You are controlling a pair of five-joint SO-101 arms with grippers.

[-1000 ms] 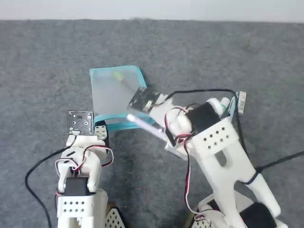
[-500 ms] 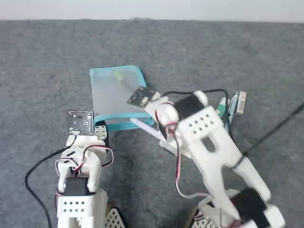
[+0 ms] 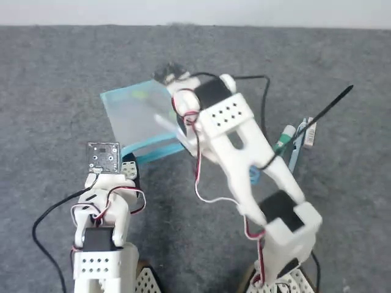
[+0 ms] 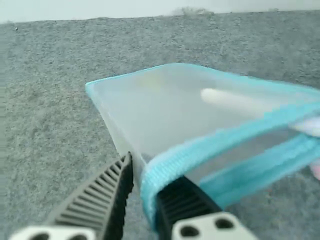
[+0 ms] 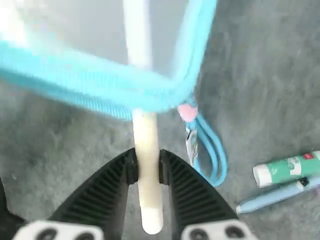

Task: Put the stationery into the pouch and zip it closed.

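Grey felt covers the table (image 3: 61,73), with a pale wall (image 3: 195,12) as a strip along the top of the high view. Largest on it is the right arm (image 3: 244,152), stretching from the lower right up to the upper middle of the frame. The left arm (image 3: 101,226) stands at the lower left.

Between their tips, in the upper left-centre, lies the pouch (image 3: 131,116), translucent with teal trim, its mouth turned toward the arms. The left gripper (image 4: 145,185) is clamped on the trim at the near corner, one finger on each side of the band, and seems to hold the mouth steady.

The right gripper (image 5: 146,162) is clenched on a white pen (image 5: 145,135). The pen's front part has passed the teal edge and shows through the pouch wall, while its rear end is outside, between the jaws. A faint greenish item (image 3: 140,95) also shows through the far side of the pouch; what it is I cannot tell.

At the right of the high view, well apart from the pouch, a marker (image 3: 284,137), a blue pen (image 3: 296,146) and a small white block lie side by side on the felt. The pink zip pull (image 5: 187,112) with its teal loop hangs at the mouth's corner.

By my judgement the task is roughly midway: one pen is going in and must be released, three items wait, and the zip is open and not yet drawn
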